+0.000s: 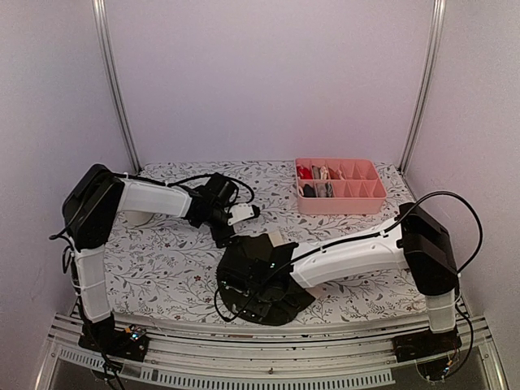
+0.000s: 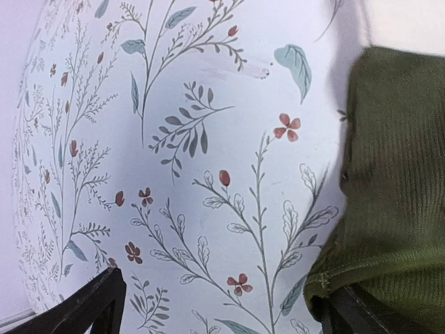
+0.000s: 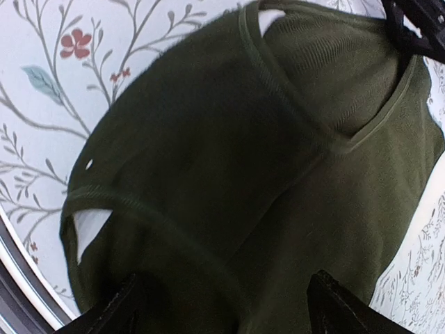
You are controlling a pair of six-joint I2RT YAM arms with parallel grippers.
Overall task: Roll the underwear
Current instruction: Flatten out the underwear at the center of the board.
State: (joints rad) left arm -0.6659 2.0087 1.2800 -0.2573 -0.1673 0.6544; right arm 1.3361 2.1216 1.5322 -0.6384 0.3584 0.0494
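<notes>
A: Is anything rolled yet?
B: The olive underwear (image 3: 229,174) is seen spread flat at the table's (image 1: 162,260) front, unrolled. The right gripper (image 3: 222,306) above it and the left gripper (image 2: 222,306) at its edge are held apart, with nothing grasped. Other pieces are stowed in the pink tray (image 1: 341,205).

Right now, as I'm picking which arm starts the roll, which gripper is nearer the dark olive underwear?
Right. The right gripper is above the dark olive underwear; the left gripper sits at its edge, mostly over tablecloth.
</notes>
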